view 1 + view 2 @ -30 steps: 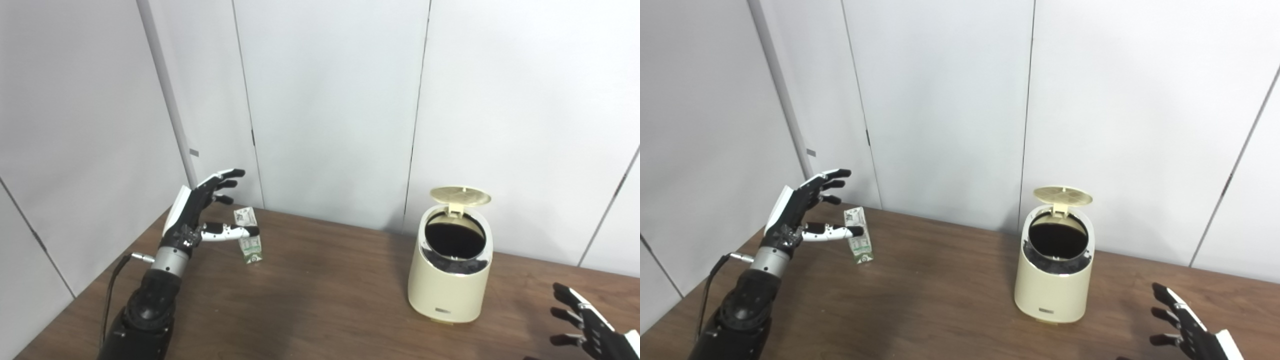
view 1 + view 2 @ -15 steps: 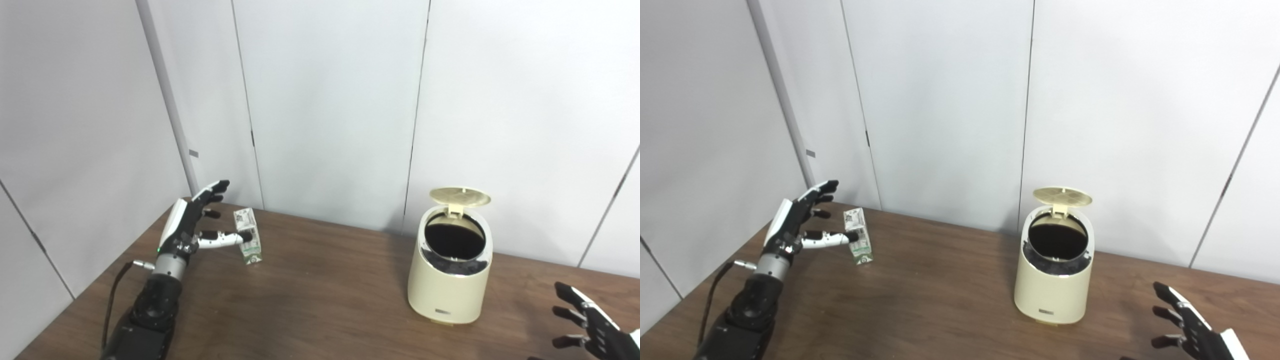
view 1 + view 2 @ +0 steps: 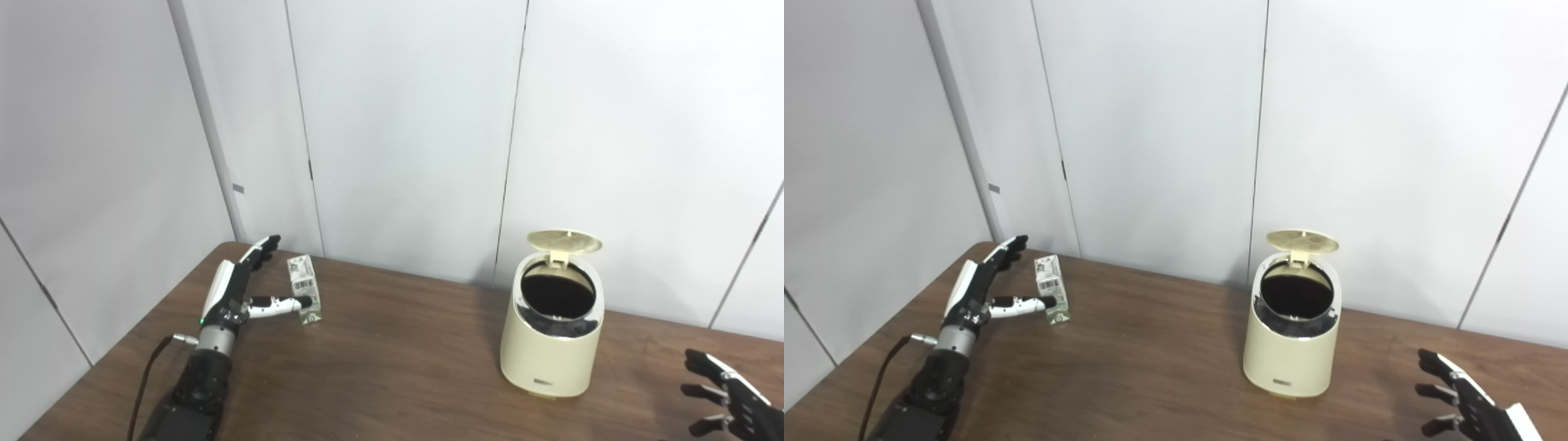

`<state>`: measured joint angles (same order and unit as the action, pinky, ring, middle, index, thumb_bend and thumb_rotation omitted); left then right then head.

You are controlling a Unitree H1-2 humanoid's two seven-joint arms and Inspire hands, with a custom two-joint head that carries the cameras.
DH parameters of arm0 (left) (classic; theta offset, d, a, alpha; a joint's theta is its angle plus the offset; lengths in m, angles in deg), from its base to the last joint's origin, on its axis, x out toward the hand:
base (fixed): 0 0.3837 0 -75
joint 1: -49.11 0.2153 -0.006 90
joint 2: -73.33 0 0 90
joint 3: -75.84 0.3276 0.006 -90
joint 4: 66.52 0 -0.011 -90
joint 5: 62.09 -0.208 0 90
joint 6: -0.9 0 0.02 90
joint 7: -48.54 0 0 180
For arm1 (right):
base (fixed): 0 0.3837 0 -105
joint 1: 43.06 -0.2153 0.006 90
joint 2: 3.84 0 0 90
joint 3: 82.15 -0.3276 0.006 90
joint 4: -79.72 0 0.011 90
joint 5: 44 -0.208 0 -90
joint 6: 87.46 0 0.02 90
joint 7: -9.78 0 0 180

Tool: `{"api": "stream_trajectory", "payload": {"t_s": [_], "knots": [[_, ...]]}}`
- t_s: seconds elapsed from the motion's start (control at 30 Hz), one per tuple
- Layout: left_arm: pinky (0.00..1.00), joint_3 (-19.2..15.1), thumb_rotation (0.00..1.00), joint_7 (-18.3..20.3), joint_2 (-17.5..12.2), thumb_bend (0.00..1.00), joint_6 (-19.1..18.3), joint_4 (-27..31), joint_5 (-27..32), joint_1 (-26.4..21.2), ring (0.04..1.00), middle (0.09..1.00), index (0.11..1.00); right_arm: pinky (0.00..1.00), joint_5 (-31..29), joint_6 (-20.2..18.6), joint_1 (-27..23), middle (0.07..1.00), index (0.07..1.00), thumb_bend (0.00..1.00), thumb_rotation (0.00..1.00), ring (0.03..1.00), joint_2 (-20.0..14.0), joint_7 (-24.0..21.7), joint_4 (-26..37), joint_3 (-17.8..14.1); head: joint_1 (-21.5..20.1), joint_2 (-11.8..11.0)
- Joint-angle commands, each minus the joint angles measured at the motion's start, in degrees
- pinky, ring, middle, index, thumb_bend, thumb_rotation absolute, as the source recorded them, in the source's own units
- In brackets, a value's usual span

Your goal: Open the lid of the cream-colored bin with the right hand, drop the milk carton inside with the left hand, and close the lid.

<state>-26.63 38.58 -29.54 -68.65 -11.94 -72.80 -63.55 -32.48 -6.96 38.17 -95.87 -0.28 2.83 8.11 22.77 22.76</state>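
The cream-colored bin (image 3: 552, 334) stands on the table right of the middle, its round lid (image 3: 565, 241) raised and tilted back, the dark inside showing. A small white and green milk carton (image 3: 304, 289) stands upright at the far left of the table. My left hand (image 3: 242, 290) is open just left of the carton, fingers stretched toward the wall, thumb reaching across the carton's front low down. My right hand (image 3: 729, 404) is open with fingers spread at the bottom right corner, apart from the bin and holding nothing.
The brown wooden table (image 3: 392, 380) runs to grey wall panels (image 3: 404, 135) behind. A black cable (image 3: 147, 392) hangs from my left forearm near the table's left edge.
My left hand has dropped lower and moved forward beside the carton, its thumb now low across the carton's front. My right hand has hardly moved.
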Motion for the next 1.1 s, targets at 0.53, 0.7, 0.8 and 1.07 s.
{"api": "stream_trajectory", "payload": {"t_s": [0.53, 0.7, 0.8, 1.07], "knots": [[0.69, 0.74, 0.11, -2.62, 0.59, 0.94, 4.05, -4.66, 2.42, -4.59, 0.727, 0.745, 0.775, 0.5, -0.59, -0.46, -1.12, 0.876, 0.862, 0.87, 0.3, 0.784, -2.6, -0.88, 3.38, -0.97, -0.14, 0.81], [0.69, 0.88, 0.11, -3.1, 0.49, 0.95, 5.11, -6.22, 2.42, -5.18, 0.722, 0.741, 0.764, 0.52, -0.84, -0.75, -1.02, 0.877, 0.867, 0.86, 0.29, 0.794, -2.68, -1.07, 3.69, -1.04, -0.02, 1.25], [0.68, 1.03, 0.1, -3.66, 0.52, 0.94, 5.22, -6.43, 2.14, -5.2, 0.714, 0.734, 0.757, 0.54, -0.86, -0.45, -0.85, 0.879, 0.869, 0.85, 0.28, 0.804, -2.71, -1.09, 3.52, -1.0, -0.05, 1.4], [0.67, 0.92, 0.07, -3.75, 0.64, 0.9, 5.11, -7.25, 3.23, -5.33, 0.688, 0.713, 0.739, 0.55, -0.08, 0.2, -0.16, 0.879, 0.873, 0.86, 0.34, 0.799, -3.22, -1.18, 3.68, -0.79, -0.31, 1.89]]}}
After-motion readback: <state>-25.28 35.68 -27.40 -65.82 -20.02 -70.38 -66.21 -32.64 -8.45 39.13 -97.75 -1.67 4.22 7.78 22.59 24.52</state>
